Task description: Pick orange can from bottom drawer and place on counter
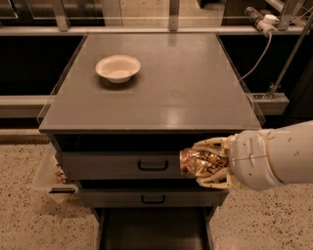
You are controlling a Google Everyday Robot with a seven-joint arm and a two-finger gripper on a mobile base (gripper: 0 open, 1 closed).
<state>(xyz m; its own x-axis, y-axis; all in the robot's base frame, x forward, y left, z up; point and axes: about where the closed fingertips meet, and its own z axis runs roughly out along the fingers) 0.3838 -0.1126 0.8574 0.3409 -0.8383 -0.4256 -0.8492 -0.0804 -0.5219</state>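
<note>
Grey counter (pixel 186 93) carries a white bowl (pixel 118 68) far left, speckled floor (pixel 29 215) around; gripper (pixel 206 163) clamped round orange can (pixel 194 163), right, before upper drawer front (pixel 112 166); bottom drawer (pixel 151 234) open, near end cut off

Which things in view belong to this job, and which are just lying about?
Job: orange can, gripped by the gripper in front of the upper drawers; open bottom drawer; counter.
Lying about: white bowl on the counter; power strip; clear bin at lower left.
</note>
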